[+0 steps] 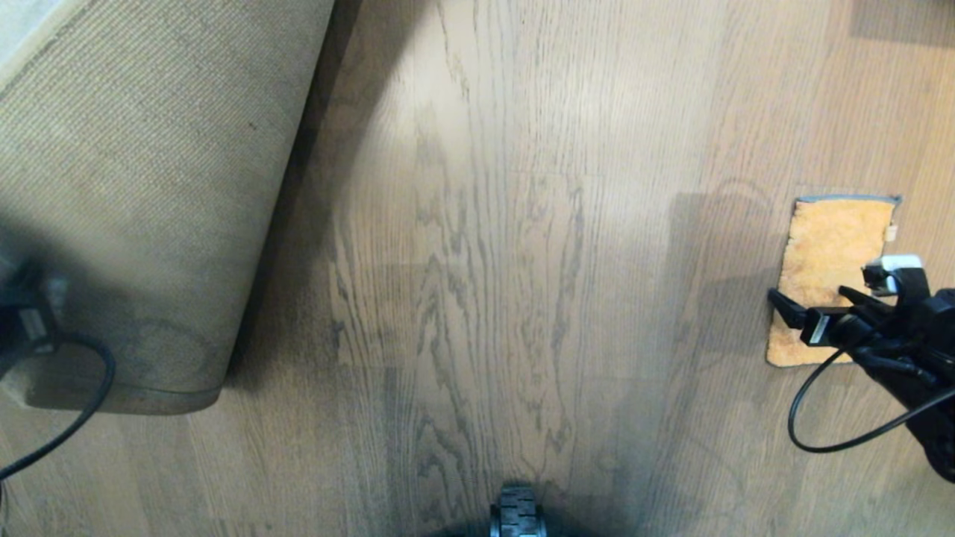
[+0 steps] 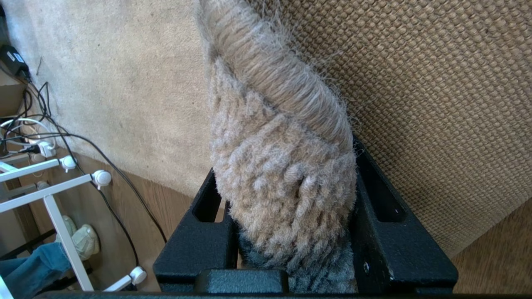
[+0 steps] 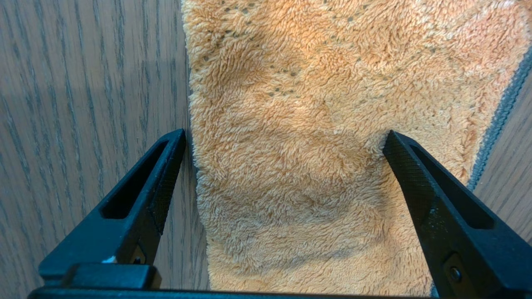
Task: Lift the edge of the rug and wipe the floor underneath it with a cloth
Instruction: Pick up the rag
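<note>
My left gripper [image 2: 286,207] is shut on the rug edge [image 2: 282,166], whose fluffy grey-beige border fills the gap between the jaws. The raised rug shows its tan woven backing [image 1: 134,186] at the left of the head view, above bare wood-grain floor [image 1: 485,261]. The left gripper [image 1: 26,321] sits at that view's far left edge. The orange cloth [image 1: 835,246] lies flat on the floor at the right. My right gripper [image 1: 828,287] hangs open just over the cloth [image 3: 311,124]. One fingertip [image 3: 178,141] is beside the cloth's edge and the other [image 3: 395,143] is over its pile.
The robot's base wheel [image 1: 517,518] shows at the bottom centre. Beyond the rug, in the left wrist view, are black cables [image 2: 62,137], white rack legs [image 2: 54,178] and a pale shoe [image 2: 83,243]. A black cable [image 1: 828,432] loops under the right arm.
</note>
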Controlling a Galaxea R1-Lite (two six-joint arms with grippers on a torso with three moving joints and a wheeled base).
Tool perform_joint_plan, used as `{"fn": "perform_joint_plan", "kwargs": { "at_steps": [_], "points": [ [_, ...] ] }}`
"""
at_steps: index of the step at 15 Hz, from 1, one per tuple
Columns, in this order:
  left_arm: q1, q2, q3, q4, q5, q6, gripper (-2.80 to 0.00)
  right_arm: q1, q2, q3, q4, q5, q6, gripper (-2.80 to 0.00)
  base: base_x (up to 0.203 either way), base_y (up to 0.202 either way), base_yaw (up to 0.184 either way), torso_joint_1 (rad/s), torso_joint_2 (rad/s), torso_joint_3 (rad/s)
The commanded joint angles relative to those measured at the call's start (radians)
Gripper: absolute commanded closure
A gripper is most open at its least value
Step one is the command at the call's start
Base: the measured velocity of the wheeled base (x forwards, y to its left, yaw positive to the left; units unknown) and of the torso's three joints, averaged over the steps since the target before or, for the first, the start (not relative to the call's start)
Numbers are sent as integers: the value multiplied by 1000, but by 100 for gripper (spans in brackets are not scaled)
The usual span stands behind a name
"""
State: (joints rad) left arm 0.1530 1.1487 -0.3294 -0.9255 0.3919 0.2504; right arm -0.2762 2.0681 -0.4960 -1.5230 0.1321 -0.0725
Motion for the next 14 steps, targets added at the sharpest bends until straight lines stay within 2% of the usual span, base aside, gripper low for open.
{"fn": "perform_joint_plan", "kwargs": {
  "at_steps": [1, 2, 14],
  "points": [
    [0, 2, 1, -6, 2, 1, 0, -2, 14, -3, -47, -2, -1, -280, 0, 0, 0, 0, 0, 0],
    [0, 2, 1, -6, 2, 1, 0, -3, 16, -3, -47, -2, -1, 0, 0, 0, 0, 0, 0, 0],
    [0, 2, 3, -7, 1, 1, 0, -6, 5, -10, -47, 0, 0, 0, 0, 0, 0, 0, 0, 0]
  ]
}}
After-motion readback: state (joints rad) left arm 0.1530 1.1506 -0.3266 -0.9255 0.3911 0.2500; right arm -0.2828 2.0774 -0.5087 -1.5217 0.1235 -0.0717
